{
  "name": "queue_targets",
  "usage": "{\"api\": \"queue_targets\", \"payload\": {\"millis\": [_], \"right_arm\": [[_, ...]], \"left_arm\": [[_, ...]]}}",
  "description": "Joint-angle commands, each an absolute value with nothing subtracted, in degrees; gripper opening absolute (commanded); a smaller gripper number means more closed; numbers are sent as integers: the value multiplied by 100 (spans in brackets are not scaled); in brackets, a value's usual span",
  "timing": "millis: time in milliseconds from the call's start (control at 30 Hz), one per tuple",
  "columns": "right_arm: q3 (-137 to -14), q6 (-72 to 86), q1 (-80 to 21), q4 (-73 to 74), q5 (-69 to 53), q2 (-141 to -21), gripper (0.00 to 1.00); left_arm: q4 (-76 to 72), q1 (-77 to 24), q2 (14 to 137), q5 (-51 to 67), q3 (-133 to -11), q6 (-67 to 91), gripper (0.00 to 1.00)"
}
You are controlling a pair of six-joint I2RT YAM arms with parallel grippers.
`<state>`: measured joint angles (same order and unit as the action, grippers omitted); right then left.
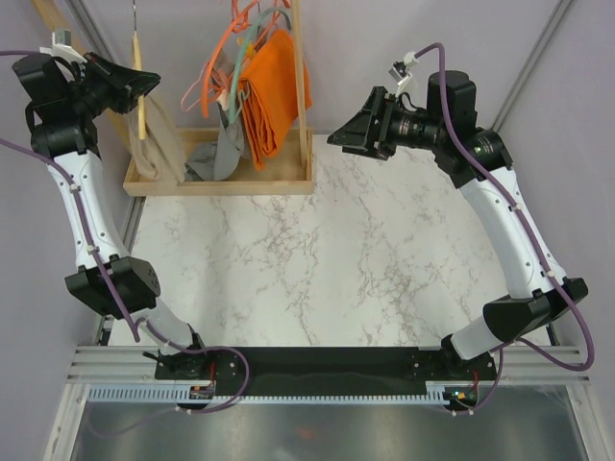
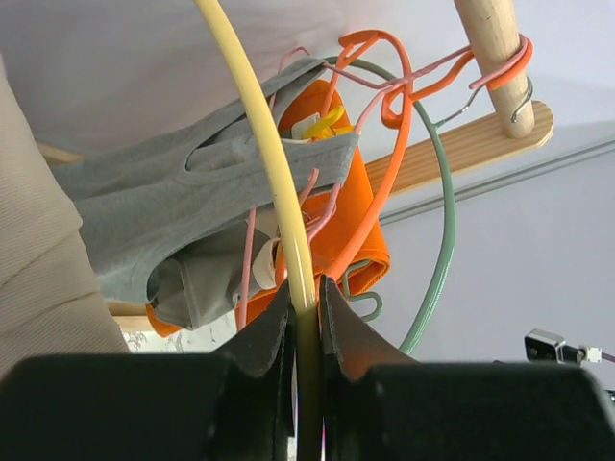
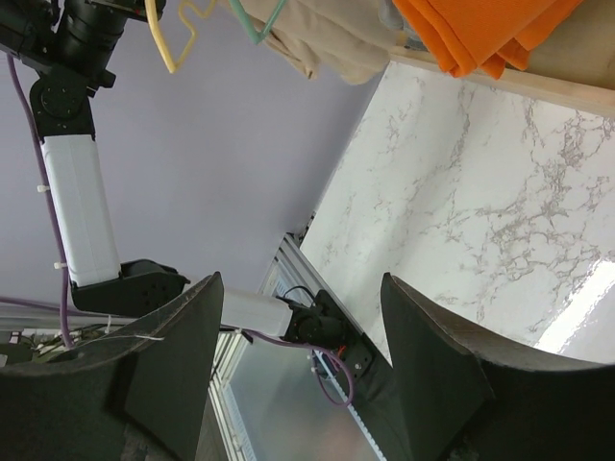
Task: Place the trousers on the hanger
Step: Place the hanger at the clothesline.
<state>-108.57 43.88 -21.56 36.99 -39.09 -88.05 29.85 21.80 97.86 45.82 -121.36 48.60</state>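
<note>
Closest to us is the marble table [image 1: 288,269]. Above its far right part we see the right gripper [image 1: 338,136], its fingers spread wide and holding nothing, pointing left across the table.

Farther back, at the far left corner, the left gripper [image 2: 306,288] is pressed together on the pale yellow hanger [image 2: 274,163], pinching its bar between both fingers. From the wrist view, the bar comes straight up out of the jaws and then bends in a long arc up and to the left. From overhead, the same bar shows as a narrow stroke running near to far.

Just right of the bar are the beige trousers [image 2: 34,240]. They fall in a bunched, narrow column, long axis pointing down, with the lower end near the left end of the wooden rack [image 1: 221,182]. We cannot tell whether they are draped over the bar.

Farthest away, the rack carries an orange cloth [image 1: 274,96], a grey garment [image 1: 219,154], orange hangers [image 1: 216,67] and a green hanger [image 2: 444,211].
</note>
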Motion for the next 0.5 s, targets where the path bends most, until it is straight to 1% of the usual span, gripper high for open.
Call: {"api": "queue_targets", "payload": {"millis": [0, 33, 200, 367, 467], "right_arm": [[-10942, 4377, -2153, 3612, -3973, -8736, 74], [-10960, 4368, -2153, 3612, -3973, -8736, 74], [-10934, 4368, -2153, 3612, -3964, -8710, 74], [-10907, 4359, -2197, 3604, -3990, -8675, 74], [-10881, 4351, -2215, 3612, -3990, -8649, 74]], "left_arm": [[1644, 2162, 9195, 4949, -11990, 4800, 2], [1757, 2153, 8993, 4931, -11736, 4790, 2], [1828, 2153, 8500, 4913, -11242, 4895, 2], [1995, 2171, 8183, 5045, -11188, 4843, 2], [1960, 2171, 8374, 5045, -11495, 4869, 2]]}}
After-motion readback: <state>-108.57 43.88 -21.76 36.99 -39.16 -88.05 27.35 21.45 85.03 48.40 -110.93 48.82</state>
